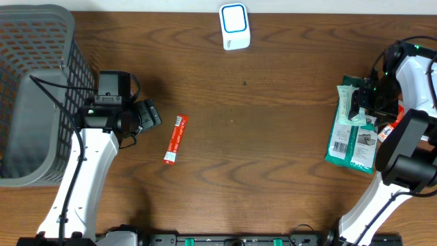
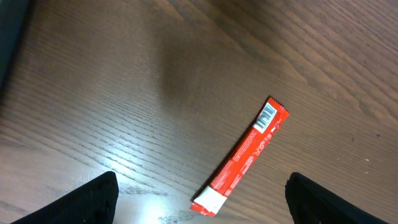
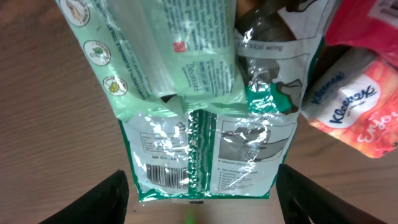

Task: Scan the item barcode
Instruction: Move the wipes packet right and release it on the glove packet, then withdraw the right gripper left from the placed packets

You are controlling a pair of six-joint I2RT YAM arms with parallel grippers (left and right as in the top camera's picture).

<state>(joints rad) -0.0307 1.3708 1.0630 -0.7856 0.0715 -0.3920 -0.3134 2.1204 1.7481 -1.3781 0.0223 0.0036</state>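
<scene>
1. Overhead, the wooden table (image 1: 273, 150) carries a grey mesh basket (image 1: 41, 27) at its left edge.
2. A green foil packet (image 1: 349, 140) lies at the right edge with its barcode showing, just beside a pink Kleenex pack (image 3: 357, 102).
3. The right gripper (image 3: 202, 180) hovers over the packet with its fingers spread wide, gripping nothing.
4. A white-and-blue scanner (image 1: 234, 27) stands at the far edge.
5. A red wrapped stick (image 1: 176, 139) lies mid-table, barcode up.
6. The left gripper (image 2: 202, 190) hangs wide open and empty above the stick.
</scene>
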